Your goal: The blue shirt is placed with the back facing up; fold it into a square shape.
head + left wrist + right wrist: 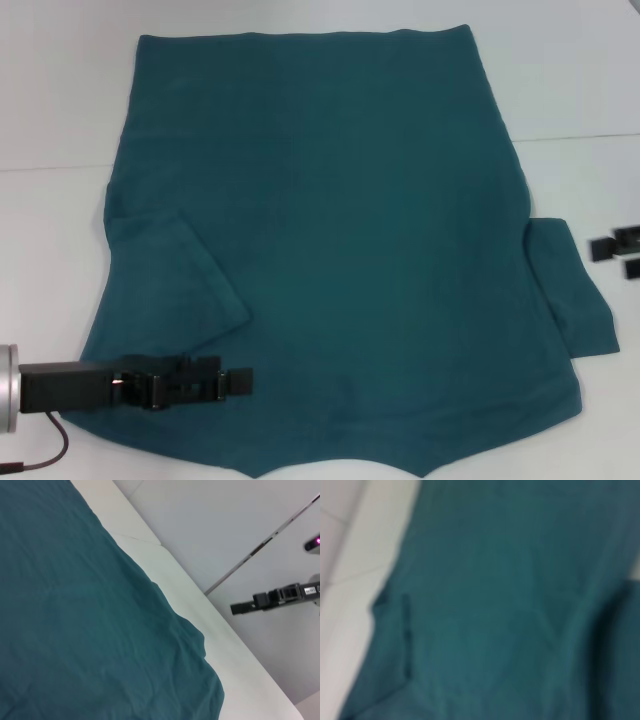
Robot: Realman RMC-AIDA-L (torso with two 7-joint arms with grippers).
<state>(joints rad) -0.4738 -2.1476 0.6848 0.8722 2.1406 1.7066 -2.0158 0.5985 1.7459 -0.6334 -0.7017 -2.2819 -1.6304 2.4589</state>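
We are seeing the left gripper [238,380] hovering over the blue shirt [340,250] at seven o'clock; whether its fingers are spread, we cannot tell. The right gripper [612,249] is hovering at three o'clock over the white table [50,230], fingers apart.

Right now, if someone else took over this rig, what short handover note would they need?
Left gripper: low over the shirt's near-left part, by the left sleeve; it holds no cloth that shows.
Right gripper: at the table's right edge, just past the right sleeve, off the cloth.
Shirt: spread flat on the white table, plain side up. The left sleeve lies folded in over the body; the right sleeve sticks out.
Done: at most the left sleeve.
Left: right sleeve, then the body folds into a square.
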